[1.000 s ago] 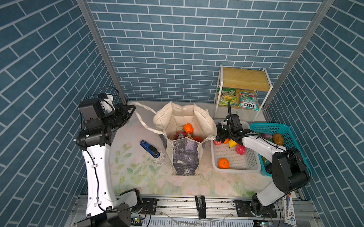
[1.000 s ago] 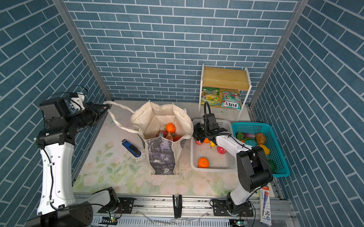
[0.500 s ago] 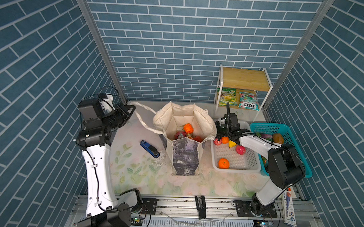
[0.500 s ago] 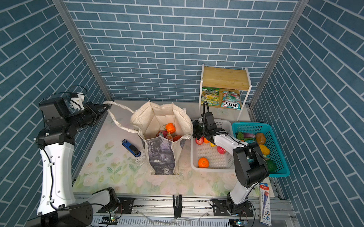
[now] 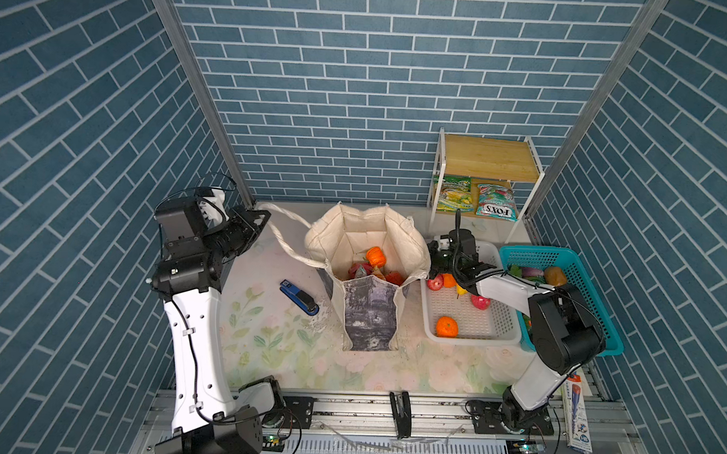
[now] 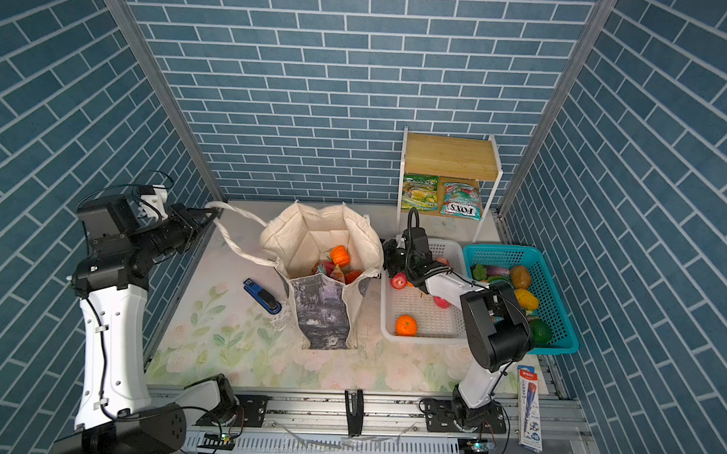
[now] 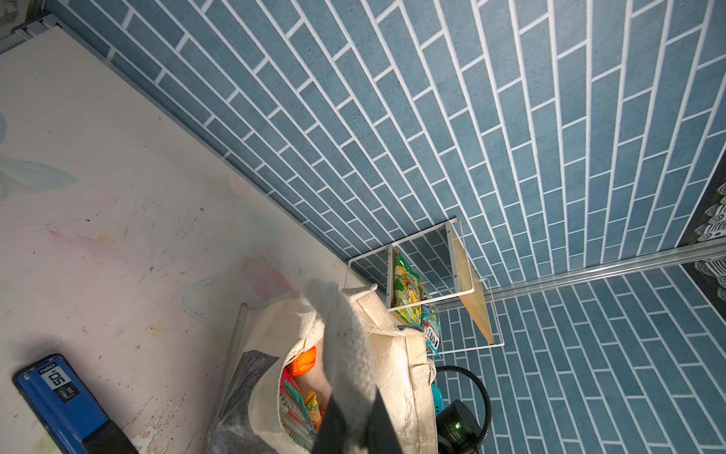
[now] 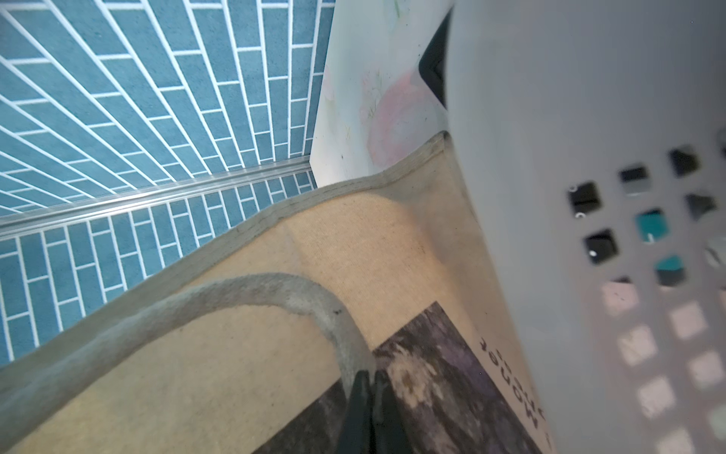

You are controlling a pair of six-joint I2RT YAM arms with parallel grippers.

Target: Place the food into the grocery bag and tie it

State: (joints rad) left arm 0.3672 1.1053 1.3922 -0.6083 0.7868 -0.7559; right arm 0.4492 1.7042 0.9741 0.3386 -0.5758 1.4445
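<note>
Tote bag (image 5: 369,315), cream canvas with grey-purple print panel: upright on floral surface (image 5: 274,341) between both end effectors, mouth open. Orange and red food pieces (image 5: 375,256) lie inside, the lower ones partly hidden by its rim.

Left end effector (image 7: 353,428): clamped on cream rope-like handle (image 7: 341,346), which is stretched away from the bag.

Right end effector (image 8: 369,397): closed, pinching second handle (image 8: 243,287) beside the printed side. Its tips are hidden in both top views.

White perforated plastic basket (image 5: 470,338): just beside right end effector, blurred in right wrist view. It holds red apples (image 5: 434,282) and an orange (image 5: 447,326).

Teal plastic basket (image 5: 537,251): beyond the white one.

Blue stapler (image 5: 299,296): on left end effector's side of the bag, cut off in left wrist view.

Candy packets (image 5: 496,201): on wooden-topped rack (image 5: 491,157), well apart from both end effectors.
</note>
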